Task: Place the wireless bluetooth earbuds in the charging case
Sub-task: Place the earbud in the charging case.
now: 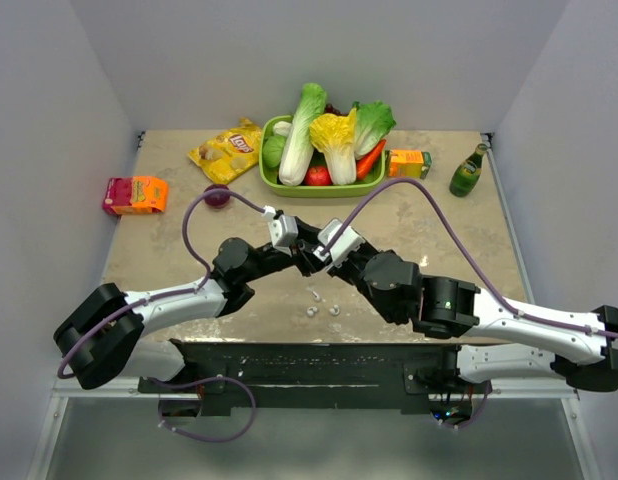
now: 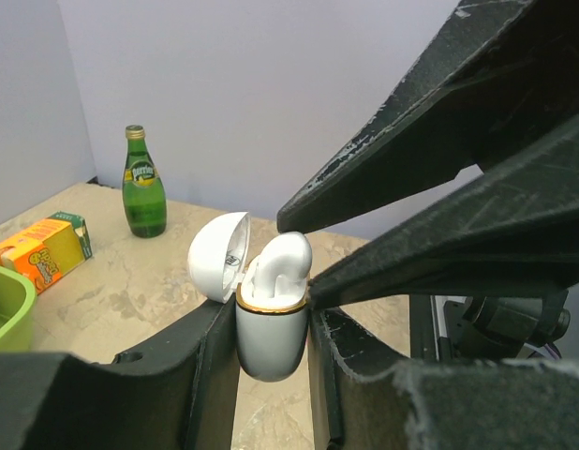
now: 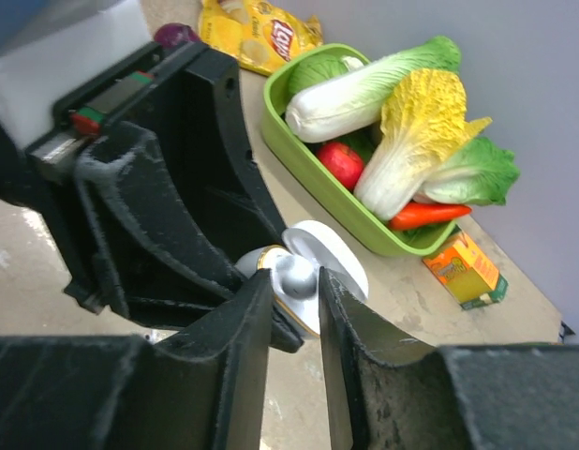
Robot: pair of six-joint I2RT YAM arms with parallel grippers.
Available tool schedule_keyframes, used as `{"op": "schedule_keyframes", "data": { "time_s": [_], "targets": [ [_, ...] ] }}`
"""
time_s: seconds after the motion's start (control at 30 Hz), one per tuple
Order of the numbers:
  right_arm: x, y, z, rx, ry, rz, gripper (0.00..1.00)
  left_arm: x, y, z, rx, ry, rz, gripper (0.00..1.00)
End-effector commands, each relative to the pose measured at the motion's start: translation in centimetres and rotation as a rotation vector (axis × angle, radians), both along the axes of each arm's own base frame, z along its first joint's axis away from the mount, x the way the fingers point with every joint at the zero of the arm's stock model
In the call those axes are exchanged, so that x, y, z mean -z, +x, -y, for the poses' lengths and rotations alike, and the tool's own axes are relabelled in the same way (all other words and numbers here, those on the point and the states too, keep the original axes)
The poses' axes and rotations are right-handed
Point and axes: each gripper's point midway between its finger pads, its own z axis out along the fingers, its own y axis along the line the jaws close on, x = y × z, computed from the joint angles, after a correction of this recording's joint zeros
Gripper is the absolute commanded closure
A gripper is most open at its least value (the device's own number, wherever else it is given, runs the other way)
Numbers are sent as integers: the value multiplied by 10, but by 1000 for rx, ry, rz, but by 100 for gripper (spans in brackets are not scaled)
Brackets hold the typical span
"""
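My left gripper (image 2: 271,317) is shut on the white charging case (image 2: 269,345), which has a gold rim. It holds the case upright above the table with the lid (image 2: 217,255) open. One white earbud (image 2: 282,258) stands in the case with its top sticking out. My right gripper (image 3: 296,281) is opening around that earbud (image 3: 297,274), a finger on each side, and its fingers (image 2: 383,178) reach in from the upper right. In the top view both grippers meet at mid-table (image 1: 315,251). Three tiny white buds (image 1: 316,296) (image 1: 311,311) (image 1: 334,310) lie on the table below them.
A green tray (image 1: 274,180) of vegetables stands at the back centre. A chips bag (image 1: 227,152), a purple onion (image 1: 217,197) and a red-orange packet (image 1: 135,194) lie to the left. An orange juice box (image 1: 409,163) and a green bottle (image 1: 467,173) are at the right.
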Motion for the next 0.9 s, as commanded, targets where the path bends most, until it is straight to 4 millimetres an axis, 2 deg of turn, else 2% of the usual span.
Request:
{"op": "schedule_keyframes", "data": {
  "time_s": [0.0, 0.27, 0.43, 0.53, 0.67, 0.87],
  "targets": [
    [-17, -10, -11, -68, 64, -10, 66, -38, 5, -5, -30, -90, 78, 100],
    [-29, -9, -2, -39, 128, 0, 59, -37, 7, -5, -38, -91, 72, 100],
    [-68, -10, 22, 7, 332, 13, 48, -35, 7, -5, -41, -93, 66, 100],
    [-83, -11, 30, 25, 401, 6, 43, -38, 6, -5, -37, -102, 68, 100],
    [-86, -10, 34, 47, 433, -6, 39, -39, 5, -6, -35, -109, 71, 100],
    [-60, -3, 32, 124, 394, -47, 27, -43, 1, -15, -47, -153, 94, 100]
  ]
}}
